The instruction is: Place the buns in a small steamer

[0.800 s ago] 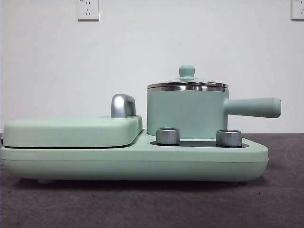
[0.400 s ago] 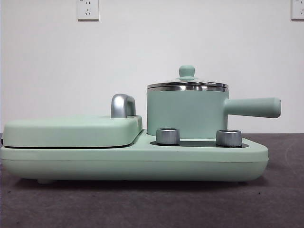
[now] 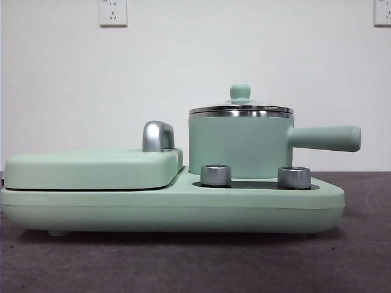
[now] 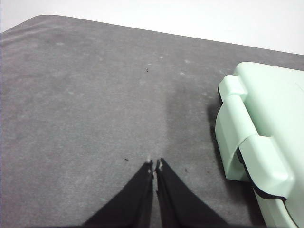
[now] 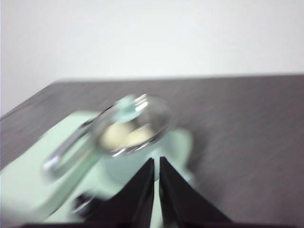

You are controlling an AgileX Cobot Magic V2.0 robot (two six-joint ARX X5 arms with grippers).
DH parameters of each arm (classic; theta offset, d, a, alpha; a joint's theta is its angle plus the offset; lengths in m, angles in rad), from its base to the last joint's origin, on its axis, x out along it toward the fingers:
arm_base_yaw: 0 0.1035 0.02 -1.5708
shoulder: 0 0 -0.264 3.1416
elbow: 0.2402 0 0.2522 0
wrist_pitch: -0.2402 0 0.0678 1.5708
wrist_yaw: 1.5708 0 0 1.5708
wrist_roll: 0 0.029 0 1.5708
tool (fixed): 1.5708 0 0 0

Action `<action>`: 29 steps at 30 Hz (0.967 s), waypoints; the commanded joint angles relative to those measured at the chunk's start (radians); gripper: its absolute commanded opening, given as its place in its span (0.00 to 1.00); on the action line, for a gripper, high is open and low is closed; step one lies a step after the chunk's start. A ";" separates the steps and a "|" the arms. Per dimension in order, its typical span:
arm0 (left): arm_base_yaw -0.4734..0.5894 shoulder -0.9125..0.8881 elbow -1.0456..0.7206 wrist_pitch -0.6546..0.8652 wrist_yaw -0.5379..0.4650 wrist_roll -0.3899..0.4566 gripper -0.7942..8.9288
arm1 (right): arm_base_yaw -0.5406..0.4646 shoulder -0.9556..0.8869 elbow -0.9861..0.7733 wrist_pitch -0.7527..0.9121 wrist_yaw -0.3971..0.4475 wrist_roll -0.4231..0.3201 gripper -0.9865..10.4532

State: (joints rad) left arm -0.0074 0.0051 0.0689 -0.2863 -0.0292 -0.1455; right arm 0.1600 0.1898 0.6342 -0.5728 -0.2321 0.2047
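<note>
Dark grey felt-like tabletop [image 4: 85, 104] with a plain white wall behind it was the whole setting, pretty bare. Left gripper [image 4: 155, 165] sat low centre in its own view, jaws pressed together with nothing between them, hanging over open mat; the corner of the mint-green cooker base [image 4: 259, 128] filled the right edge of that frame, well apart from the tips. Right gripper [image 5: 156, 161] also had its jaws basically pressed together and empty, low centre of a really blurry shot, sitting in front of the small steamer [image 5: 135, 126]. Through the glass lid [image 5: 142, 114] you could make out pale yellowish-white lumps, the buns [image 5: 126, 135], already inside the pot, though the blur killed any detail. In the front view the steamer [image 3: 241, 143] stood centre-right on the base [image 3: 171, 207], lid on with its green knob [image 3: 240, 92] on top, straight handle [image 3: 324, 138] pointing right, two silver dials [image 3: 216, 174] just in front. Flat griddle lid [image 3: 91, 168] with its chrome handle [image 3: 157, 135] took up the left half.
</note>
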 commanded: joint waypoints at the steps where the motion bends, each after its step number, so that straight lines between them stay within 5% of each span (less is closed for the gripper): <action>1: 0.002 -0.002 -0.019 -0.005 -0.004 0.010 0.11 | -0.092 -0.024 -0.129 0.167 0.004 -0.036 0.10; 8: 0.002 -0.002 -0.019 -0.005 -0.004 0.010 0.11 | -0.217 -0.103 -0.391 0.360 0.027 -0.109 0.10; 17: 0.002 -0.002 -0.019 -0.005 -0.004 0.010 0.11 | -0.219 -0.186 -0.554 0.362 0.198 -0.137 0.10; 29: 0.002 -0.002 -0.019 -0.004 -0.004 0.010 0.11 | -0.177 -0.186 -0.622 0.400 0.241 -0.142 0.10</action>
State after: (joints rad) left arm -0.0074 0.0051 0.0689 -0.2859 -0.0292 -0.1459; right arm -0.0193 0.0044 0.0227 -0.1818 0.0040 0.0738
